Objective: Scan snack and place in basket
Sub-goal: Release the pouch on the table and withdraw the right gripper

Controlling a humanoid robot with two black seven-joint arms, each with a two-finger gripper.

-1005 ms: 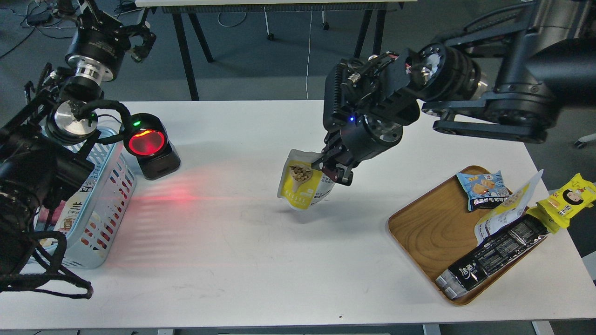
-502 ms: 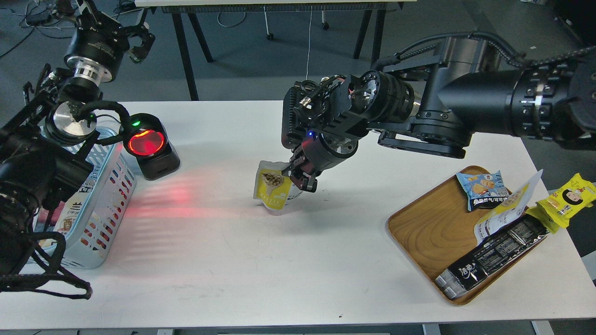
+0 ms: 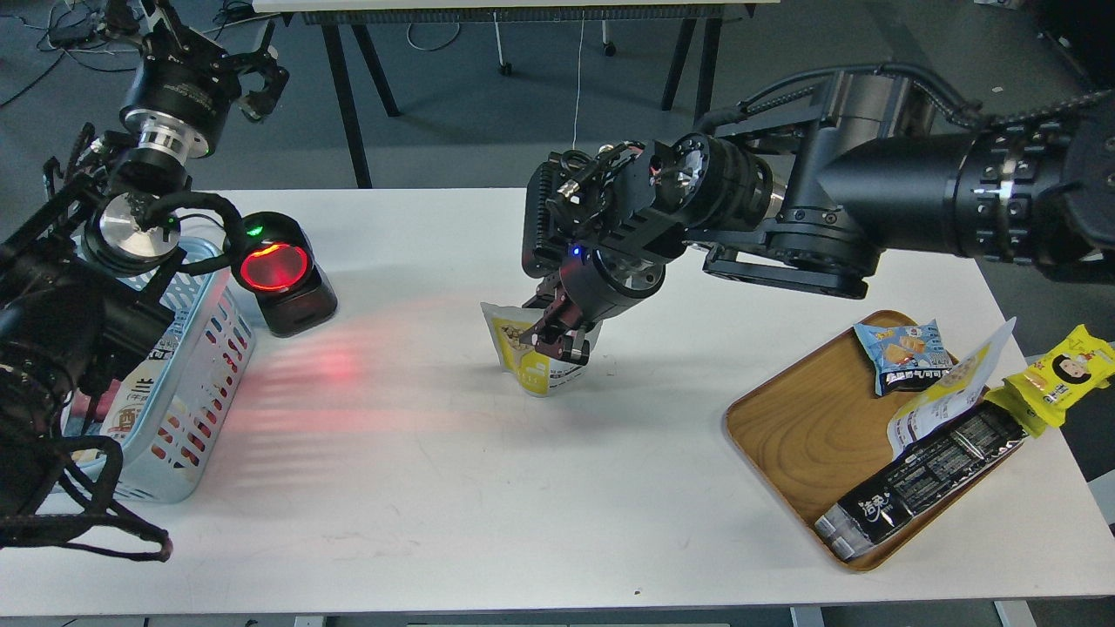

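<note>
Snack [image 3: 525,353] stands upright on the table [image 3: 453,488], well to the right of the scanner [image 3: 283,274] and its red glow. Right gripper [image 3: 557,335] is opening at the pouch's upper right edge. Basket [image 3: 187,383] sits just left of the scanner. Left gripper [image 3: 248,74] hangs high above the scanner, fingers apart, holding nothing. Tray [image 3: 801,427] lies far right of the scanner.

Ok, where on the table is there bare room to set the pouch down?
Bare white table runs along the near edge, between the basket and the wooden tray. More lies behind the pouch at the right gripper. It is crowded at the scanner and on the tray's right half.
</note>
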